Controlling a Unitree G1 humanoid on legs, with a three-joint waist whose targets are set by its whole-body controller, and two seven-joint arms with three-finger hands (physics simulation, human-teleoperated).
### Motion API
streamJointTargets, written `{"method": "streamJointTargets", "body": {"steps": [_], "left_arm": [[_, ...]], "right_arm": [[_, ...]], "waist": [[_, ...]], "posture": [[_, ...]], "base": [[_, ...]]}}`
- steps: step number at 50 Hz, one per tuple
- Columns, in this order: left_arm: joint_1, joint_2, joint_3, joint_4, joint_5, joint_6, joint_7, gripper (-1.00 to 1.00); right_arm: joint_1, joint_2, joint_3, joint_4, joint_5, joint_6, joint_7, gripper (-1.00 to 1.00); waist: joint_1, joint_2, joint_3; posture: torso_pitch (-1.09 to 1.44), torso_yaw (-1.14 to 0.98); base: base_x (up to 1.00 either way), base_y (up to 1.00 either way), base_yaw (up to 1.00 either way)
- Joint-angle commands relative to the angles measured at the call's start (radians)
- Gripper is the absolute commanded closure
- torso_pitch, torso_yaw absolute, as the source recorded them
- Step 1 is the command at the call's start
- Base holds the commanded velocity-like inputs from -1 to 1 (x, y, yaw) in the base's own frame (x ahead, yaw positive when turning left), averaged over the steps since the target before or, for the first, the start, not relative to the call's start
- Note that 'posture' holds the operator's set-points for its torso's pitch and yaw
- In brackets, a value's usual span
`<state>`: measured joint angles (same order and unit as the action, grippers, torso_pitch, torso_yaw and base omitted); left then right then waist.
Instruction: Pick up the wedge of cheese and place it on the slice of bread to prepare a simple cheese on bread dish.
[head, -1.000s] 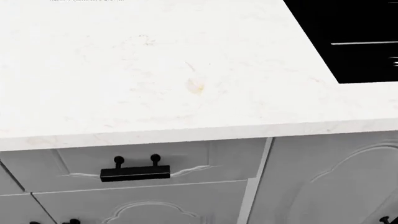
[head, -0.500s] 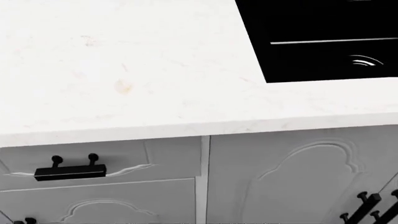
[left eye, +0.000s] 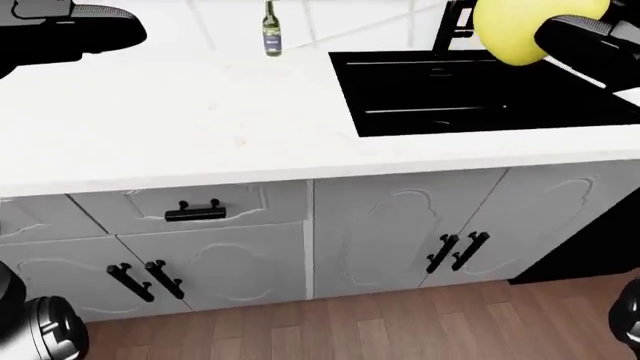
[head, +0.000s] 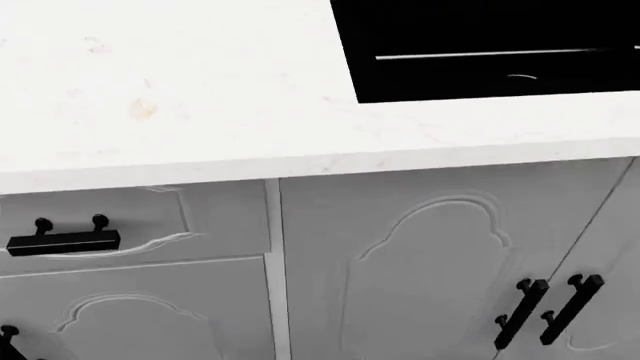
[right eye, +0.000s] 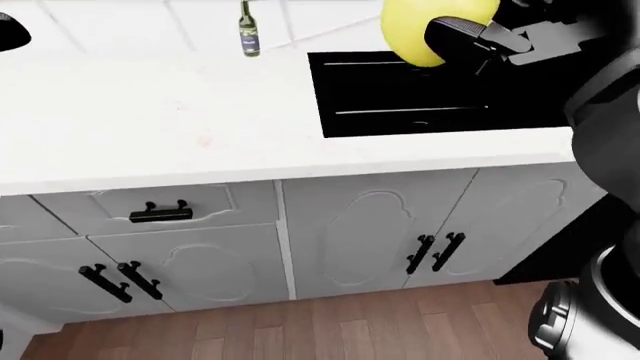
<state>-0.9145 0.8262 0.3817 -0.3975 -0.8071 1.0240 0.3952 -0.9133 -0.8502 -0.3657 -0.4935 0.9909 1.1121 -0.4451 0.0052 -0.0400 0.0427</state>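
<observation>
My right hand (right eye: 462, 34) is raised at the top of the right-eye view, above the black sink (right eye: 420, 94). Its fingers are shut on a rounded pale-yellow piece of cheese (right eye: 425, 26). The left-eye view has the same cheese (left eye: 508, 30) at its top right. My left hand (left eye: 75, 30) is a dark shape in the top left corner of the left-eye view, over the white counter (left eye: 180, 120). Its fingers do not show clearly. No slice of bread shows in any view.
A green bottle (left eye: 270, 28) stands by the tiled wall at the top. A black faucet (left eye: 452, 26) rises behind the sink. Below the counter's edge are grey cabinet doors (left eye: 400, 232) and a drawer (left eye: 195, 211) with black handles. Wood floor (left eye: 380, 330) lies at the bottom.
The whole head view has shifted: sink and drawer handle slid left and the counter's edge rose in the picture. The camera has moved right and looks lower.
</observation>
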Motion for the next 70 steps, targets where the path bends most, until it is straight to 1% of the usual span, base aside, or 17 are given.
{"method": "streamJointTargets", "body": {"steps": [1, 2, 3, 17, 19, 20, 23, 28, 31, 32, 40, 43, 44, 46, 50, 60, 70], "left_arm": [[-0.024, 0.01, 0.008, -0.017, 0.006, -0.032, -0.01, -1.0], [-0.024, 0.008, 0.006, -0.017, 0.009, -0.033, -0.012, -1.0], [-0.024, 0.006, 0.005, -0.018, 0.011, -0.033, -0.013, -1.0], [-0.05, 0.009, 0.024, -0.064, -0.042, 0.036, 0.042, -1.0], [-0.05, 0.011, 0.022, -0.061, -0.045, 0.032, 0.044, -1.0], [-0.049, 0.012, 0.017, -0.06, -0.045, 0.028, 0.045, -1.0], [-0.049, 0.01, 0.007, -0.059, -0.042, 0.023, 0.045, -1.0], [-0.046, 0.012, 0.007, -0.05, -0.034, 0.013, 0.035, -1.0], [-0.047, 0.011, 0.006, -0.048, -0.032, 0.011, 0.032, -1.0], [-0.045, 0.011, 0.006, -0.046, -0.029, 0.009, 0.029, -1.0], [-0.037, 0.005, 0.001, -0.037, -0.008, -0.006, 0.011, -1.0], [-0.032, 0.001, -0.002, -0.026, 0.011, -0.02, -0.006, -1.0], [-0.034, -0.001, -0.001, -0.03, 0.011, -0.014, -0.005, -1.0], [-0.038, -0.005, 0.001, -0.038, 0.009, -0.004, -0.001, -1.0], [-0.046, -0.011, 0.003, -0.053, 0.003, 0.017, 0.01, -1.0], [-0.039, 0.002, 0.006, -0.035, 0.003, -0.004, 0.001, -1.0], [-0.033, -0.003, 0.006, -0.022, 0.027, -0.02, -0.023, -1.0]], "right_arm": [[-0.022, -0.016, -0.027, -0.002, -0.014, -0.024, -0.01, 1.0], [-0.022, -0.015, -0.026, -0.002, -0.015, -0.025, -0.01, 1.0], [-0.021, -0.015, -0.026, -0.002, -0.016, -0.026, -0.009, 1.0], [-0.03, -0.008, -0.025, -0.005, -0.02, -0.014, -0.008, 1.0], [-0.027, -0.008, -0.025, -0.005, -0.021, -0.016, -0.005, 1.0], [-0.025, -0.008, -0.024, -0.004, -0.024, -0.018, -0.003, 1.0], [-0.027, -0.006, -0.021, -0.004, -0.025, -0.017, -0.002, 1.0], [-0.027, -0.002, -0.019, -0.002, -0.035, -0.02, 0.007, 1.0], [-0.032, 0.001, -0.019, -0.003, -0.035, -0.015, 0.004, 1.0], [-0.033, 0.001, -0.019, -0.003, -0.036, -0.015, 0.005, 1.0], [-0.027, 0.005, -0.019, -0.003, -0.045, -0.012, 0.011, 1.0], [-0.029, 0.01, -0.013, -0.004, -0.052, -0.011, 0.015, 1.0], [-0.032, 0.012, -0.013, -0.005, -0.051, -0.005, 0.014, 1.0], [-0.029, 0.013, -0.013, -0.004, -0.056, -0.007, 0.022, 1.0], [-0.031, 0.018, -0.014, -0.004, -0.058, 0.001, 0.025, 1.0], [-0.036, 0.032, -0.008, -0.005, -0.076, 0.014, 0.036, 1.0], [-0.041, 0.046, -0.005, -0.007, -0.092, 0.024, 0.05, 1.0]], "waist": [[-0.003, -0.009, -0.024], [-0.005, -0.062, -0.038], [-0.007, -0.023, -0.022], [0.02, 0.046, 0.007], [0.029, 0.108, -0.021], [0.034, 0.083, 0.005], [0.017, 0.105, -0.033], [0.021, 0.04, 0.015], [0.02, -0.088, -0.018], [0.019, -0.021, 0.016], [0.016, 0.057, 0.026], [0.013, 0.134, 0.004], [0.023, 0.096, 0.021], [0.009, 0.109, 0.003], [0.022, -0.007, 0.022], [-0.003, 0.109, -0.003], [0.004, 0.018, 0.0]], "posture": [[0.0, 0.0], [0.0, 0.0], [0.0, 0.0], [0.0, 0.0], [0.0, 0.0], [0.0, 0.0], [0.0, 0.0], [0.0, 0.0], [0.0, 0.0], [0.0, 0.0], [0.0, 0.0], [0.0, 0.0], [0.0, 0.0], [0.0, 0.0], [0.0, 0.0], [0.0, 0.0], [0.0, 0.0]], "base": [[-0.33, -0.47, 0.0], [-0.33, -0.46, 0.0], [-0.33, -0.47, 0.0], [-0.37, -0.47, 0.0], [-0.29, -0.47, 0.0], [-0.22, -0.48, 0.0], [-0.15, -0.46, 0.0], [-0.01, -0.37, 0.0], [0.0, -0.29, 0.0], [0.0, -0.3, 0.0], [0.0, -0.35, 0.0], [0.0, -0.42, 0.0], [0.0, -0.42, 0.0], [0.0, -0.18, 0.0], [0.0, -0.01, 0.0], [0.0, -0.15, 0.0], [0.0, -0.17, 0.0]]}}
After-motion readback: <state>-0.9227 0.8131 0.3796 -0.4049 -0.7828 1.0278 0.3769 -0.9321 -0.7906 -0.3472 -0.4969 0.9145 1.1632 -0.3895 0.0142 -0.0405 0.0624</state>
